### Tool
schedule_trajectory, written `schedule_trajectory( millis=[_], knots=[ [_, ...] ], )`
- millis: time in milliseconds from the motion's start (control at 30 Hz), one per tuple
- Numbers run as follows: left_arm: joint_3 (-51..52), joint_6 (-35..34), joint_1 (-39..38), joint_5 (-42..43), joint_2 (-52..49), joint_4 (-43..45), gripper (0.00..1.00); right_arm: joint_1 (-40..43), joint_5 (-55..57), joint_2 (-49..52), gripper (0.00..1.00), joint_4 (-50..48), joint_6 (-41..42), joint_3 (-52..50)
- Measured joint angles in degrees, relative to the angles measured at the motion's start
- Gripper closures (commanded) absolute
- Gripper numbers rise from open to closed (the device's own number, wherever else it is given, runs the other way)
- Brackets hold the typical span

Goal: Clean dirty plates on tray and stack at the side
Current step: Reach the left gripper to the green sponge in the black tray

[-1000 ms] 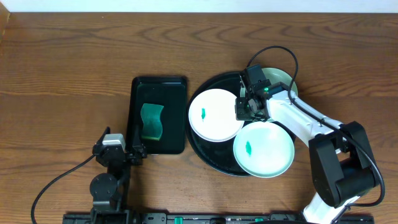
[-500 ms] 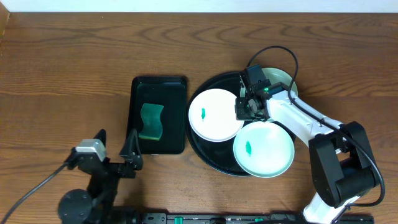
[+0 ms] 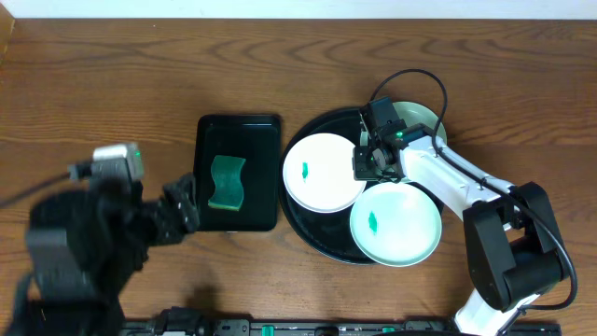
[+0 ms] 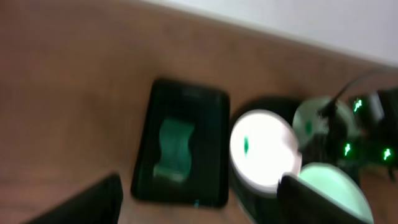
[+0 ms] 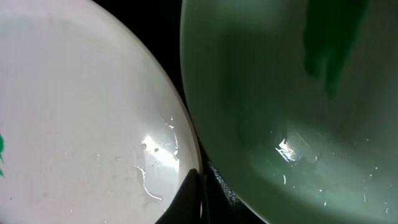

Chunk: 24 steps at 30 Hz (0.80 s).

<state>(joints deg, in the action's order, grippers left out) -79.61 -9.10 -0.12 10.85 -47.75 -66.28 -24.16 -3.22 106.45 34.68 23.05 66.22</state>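
The round black tray [image 3: 308,222] holds a white plate [image 3: 323,172] with a green smear and a mint plate [image 3: 395,224] with a green smear. A second mint plate [image 3: 420,119] lies at the tray's back right, partly under my right arm. My right gripper [image 3: 371,162] is down at the white plate's right rim. In the right wrist view its fingers [image 5: 194,198] are pressed together on the rim of the white plate [image 5: 81,112], beside a mint plate [image 5: 292,99]. My left gripper [image 3: 177,210] is open, empty and raised, left of the sponge tray; its view [image 4: 200,182] is blurred.
A rectangular black tray [image 3: 263,149] with a green sponge [image 3: 226,183] lies left of the round tray. It also shows in the left wrist view [image 4: 211,149] with the sponge [image 4: 174,146]. The right arm's cable loops over the back mint plate. The table is brown wood.
My left arm has lifted from the front edge and swung left and toward the camera, now large and blurred. The right arm and the plates have not moved.
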Motion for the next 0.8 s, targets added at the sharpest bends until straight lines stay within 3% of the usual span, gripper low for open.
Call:
schedule_trajectory(
  millis=[100, 233, 267, 733, 767, 800],
  knots=[
    [-7.6, 0.5, 0.0, 0.0, -9.1, -9.7, 0.20, 0.0, 0.0, 0.0, 0.99, 0.0, 0.0, 0.0],
    [-11.8, 0.8, 0.0, 0.2, -19.2, -16.4, 0.20, 0.0, 0.0, 0.0, 0.99, 0.0, 0.0, 0.0],
    [-11.8, 0.8, 0.0, 0.3, -21.3, -17.2, 0.02, 0.0, 0.0, 0.0, 0.99, 0.0, 0.0, 0.0],
    [-11.9, 1.3, 0.0, 0.4, -40.2, -20.7, 0.00, 0.0, 0.0, 0.0, 0.99, 0.0, 0.0, 0.0],
    [-11.9, 1.3, 0.0, 0.4, -41.1, -20.7, 0.25, 0.0, 0.0, 0.0, 0.99, 0.0, 0.0, 0.0],
    [-11.9, 1.3, 0.0, 0.4, -41.8, -20.7, 0.57, 0.0, 0.0, 0.0, 0.99, 0.0, 0.0, 0.0]
  ],
)
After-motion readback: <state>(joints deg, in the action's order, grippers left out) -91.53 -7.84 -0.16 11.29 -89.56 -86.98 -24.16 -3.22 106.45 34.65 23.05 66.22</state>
